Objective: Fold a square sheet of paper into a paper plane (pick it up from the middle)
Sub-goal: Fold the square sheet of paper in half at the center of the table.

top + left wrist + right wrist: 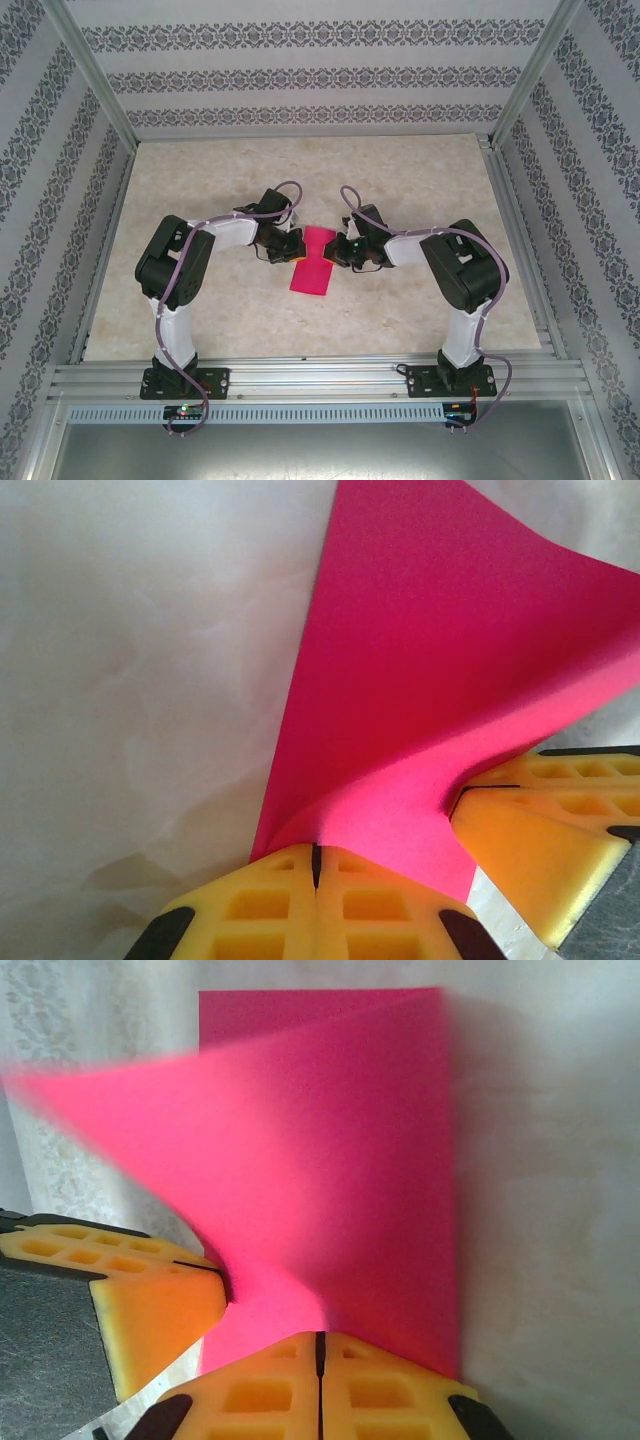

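The square sheet of paper (312,265) is magenta-pink and lies creased narrower at the middle of the table. My left gripper (294,246) is shut on its left edge, and my right gripper (338,251) is shut on its right edge. In the left wrist view the paper (430,660) rises from my closed left gripper (316,865) and curls toward the right gripper's yellow fingers (540,825). In the right wrist view an upper flap of the paper (330,1160) lifts off a flat lower layer, above my closed right gripper (320,1355). The left gripper's fingers (150,1290) pinch the flap.
The table top (200,190) is pale marble, fenced by aluminium rails (320,375) at the near edge and patterned walls (300,75) on three sides. Both arms bend inward and meet at the centre.
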